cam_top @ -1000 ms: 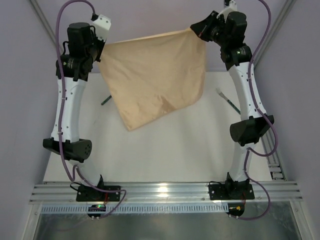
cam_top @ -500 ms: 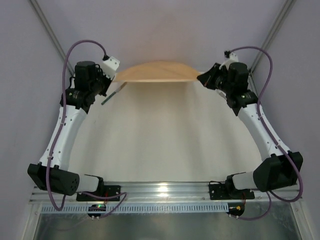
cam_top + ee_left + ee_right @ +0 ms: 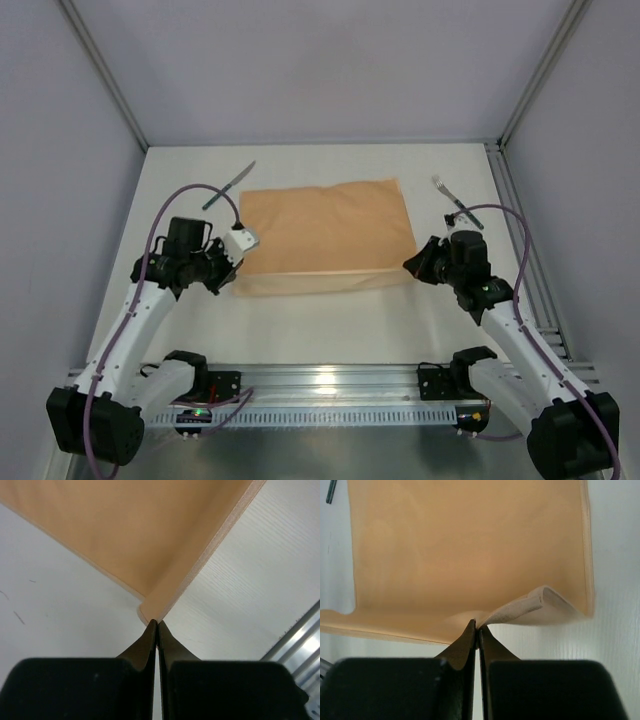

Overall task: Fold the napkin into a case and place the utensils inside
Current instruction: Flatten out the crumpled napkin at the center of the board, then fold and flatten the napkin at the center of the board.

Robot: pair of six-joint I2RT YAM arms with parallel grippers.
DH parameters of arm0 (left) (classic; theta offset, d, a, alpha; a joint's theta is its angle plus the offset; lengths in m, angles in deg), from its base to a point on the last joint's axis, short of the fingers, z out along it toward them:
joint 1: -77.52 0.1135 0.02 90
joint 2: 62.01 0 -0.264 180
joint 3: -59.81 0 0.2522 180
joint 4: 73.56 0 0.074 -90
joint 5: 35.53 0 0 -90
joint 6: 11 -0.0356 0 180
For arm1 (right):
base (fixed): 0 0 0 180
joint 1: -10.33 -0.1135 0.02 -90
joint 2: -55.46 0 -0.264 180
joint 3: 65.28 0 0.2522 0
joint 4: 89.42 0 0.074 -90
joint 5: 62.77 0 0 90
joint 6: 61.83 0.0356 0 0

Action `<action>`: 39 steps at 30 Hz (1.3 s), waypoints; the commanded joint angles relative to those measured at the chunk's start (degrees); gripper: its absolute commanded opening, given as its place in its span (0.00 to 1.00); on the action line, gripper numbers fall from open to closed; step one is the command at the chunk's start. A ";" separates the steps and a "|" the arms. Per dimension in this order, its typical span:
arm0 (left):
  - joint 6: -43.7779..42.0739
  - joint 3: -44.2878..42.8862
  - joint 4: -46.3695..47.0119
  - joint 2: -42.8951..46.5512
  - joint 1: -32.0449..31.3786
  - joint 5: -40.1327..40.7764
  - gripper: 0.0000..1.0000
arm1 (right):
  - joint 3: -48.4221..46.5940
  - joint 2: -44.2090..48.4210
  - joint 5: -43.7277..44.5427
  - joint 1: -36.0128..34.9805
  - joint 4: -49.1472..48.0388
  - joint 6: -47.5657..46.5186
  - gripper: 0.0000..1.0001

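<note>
The napkin (image 3: 330,235) lies spread as a broad rectangle in the middle of the bench (image 3: 330,330), its far edge toward the back wall and its near edge facing the arms. A paler strip runs along that near edge, which suggests the cloth is doubled over with one layer showing just past the other, though the layers cannot be counted.

Each near corner is held. The left arm (image 3: 150,300) has its jaws pressed together on the near-left corner, and the wrist view shows the cloth tip caught right between the tips. The right arm (image 3: 510,320) has its jaws pinching the near-right corner, which curls up off the bench into a small roll. Holding both corners at once likely keeps the edge taut and straight, so the cloth settles without wrinkles and its sides stay parallel for the next fold toward a narrow case.

The knife (image 3: 230,186) rests just off the far-left corner and the fork (image 3: 447,195) just off the far-right one. Both are clear of the cloth, probably kept aside so the folding is unhindered, and neither is inside anything yet.
</note>
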 commanded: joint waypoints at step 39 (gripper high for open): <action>16.25 -9.64 16.67 -27.83 1.91 26.27 0.00 | -30.10 -47.14 8.17 -0.45 -7.42 0.95 0.04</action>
